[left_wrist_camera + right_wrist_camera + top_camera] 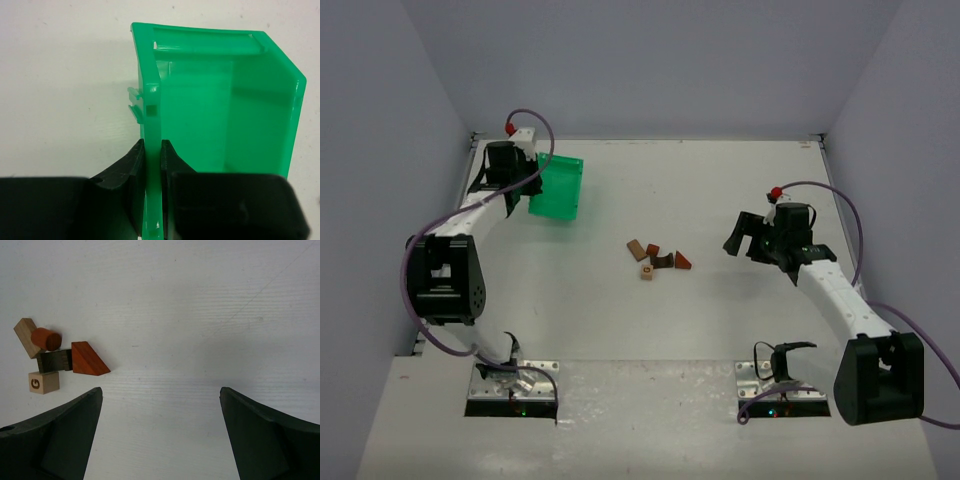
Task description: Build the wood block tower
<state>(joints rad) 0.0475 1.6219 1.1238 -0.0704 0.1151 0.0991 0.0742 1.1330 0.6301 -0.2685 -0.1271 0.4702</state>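
Several tiny wooden pieces lie loose in a cluster (657,259) at the table's middle. The right wrist view shows a tan bar (26,337), a red-brown cylinder (46,338), a dark block (53,361), a red-brown wedge (87,359) and a tan cube marked G (43,382). My right gripper (161,395) is open and empty, to the right of the cluster (748,238). My left gripper (152,150) is shut on the side wall of the green bin (220,100) at the far left (558,187).
Grey walls enclose the white table (720,190) on three sides. The green bin is held off the table near the back-left corner. Both arm bases are bolted at the near edge.
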